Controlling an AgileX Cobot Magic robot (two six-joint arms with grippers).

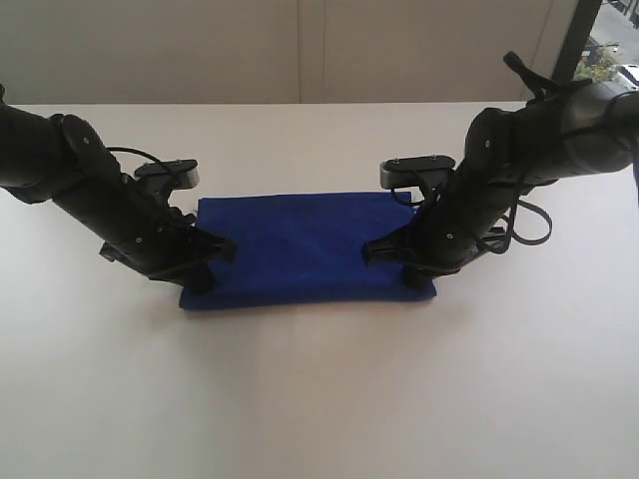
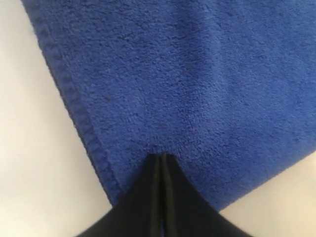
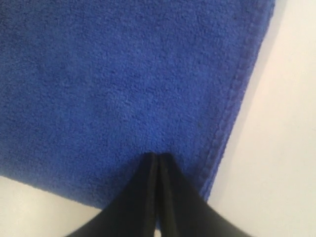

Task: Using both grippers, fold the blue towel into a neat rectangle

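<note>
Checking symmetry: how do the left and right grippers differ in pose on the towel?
The left gripper sits at the blue towel's left near corner, leaning in from the left; the right gripper sits at its right near corner, leaning in from the right. Both are shut, tips on the fabric.

Lab-like room, white table, plain panelled wall

We're getting soft, even light that washes the white tabletop almost featureless, just a faint shadow along the blue towel, while up close the black left tool and right tool blur at their edges.
</note>
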